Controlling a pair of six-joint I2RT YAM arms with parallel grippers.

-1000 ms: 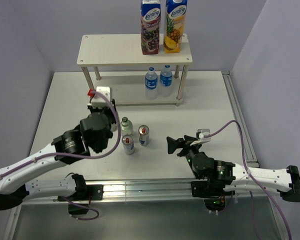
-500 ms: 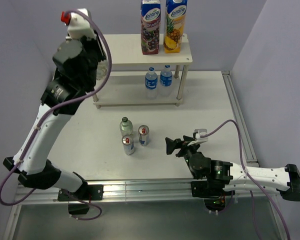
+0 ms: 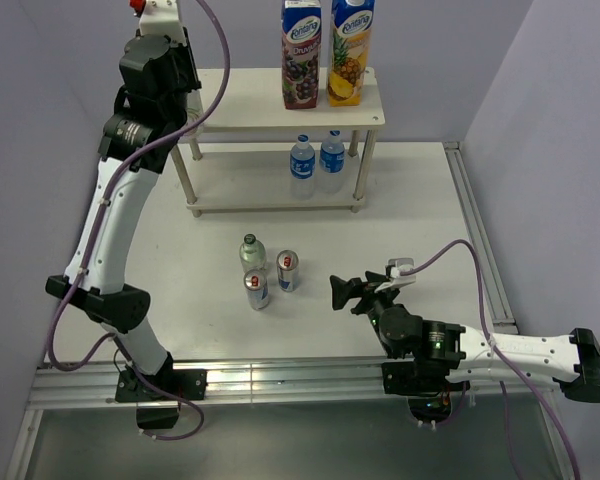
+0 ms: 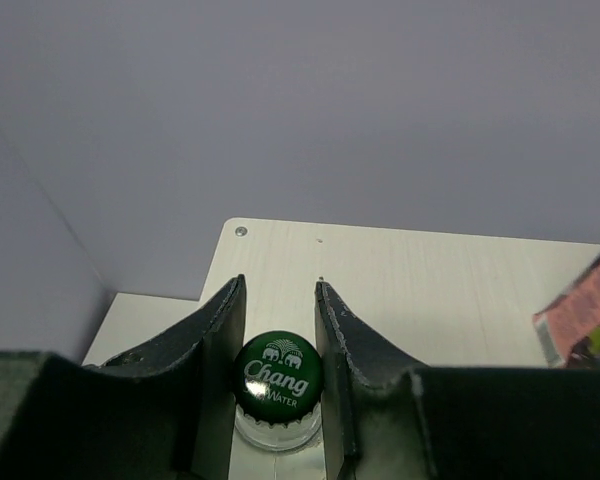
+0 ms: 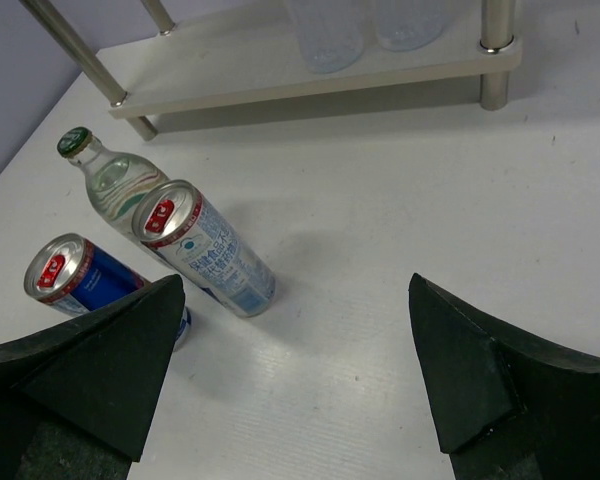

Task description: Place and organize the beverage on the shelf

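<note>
My left gripper (image 4: 279, 285) is shut on a clear glass bottle with a green cap (image 4: 277, 375), held over the left part of the shelf's top board (image 4: 430, 290). In the top view the left gripper (image 3: 185, 105) is at the shelf's (image 3: 250, 100) left end, and its bottle is hidden there. A second glass bottle (image 3: 251, 254) and two cans (image 3: 288, 270) (image 3: 257, 289) stand on the table. Two blue-capped water bottles (image 3: 302, 165) (image 3: 331, 158) stand on the lower tier. My right gripper (image 3: 345, 290) (image 5: 290, 370) is open and empty, just right of the cans (image 5: 205, 250).
Two tall juice cartons (image 3: 302, 55) (image 3: 348, 50) stand on the right half of the top board. A red carton edge (image 4: 580, 310) shows at the right of the left wrist view. Purple walls close in behind and to the left of the shelf.
My left arm has risen from the table beside the drinks to the shelf's top left, carrying a glass bottle. The right arm has barely moved.
</note>
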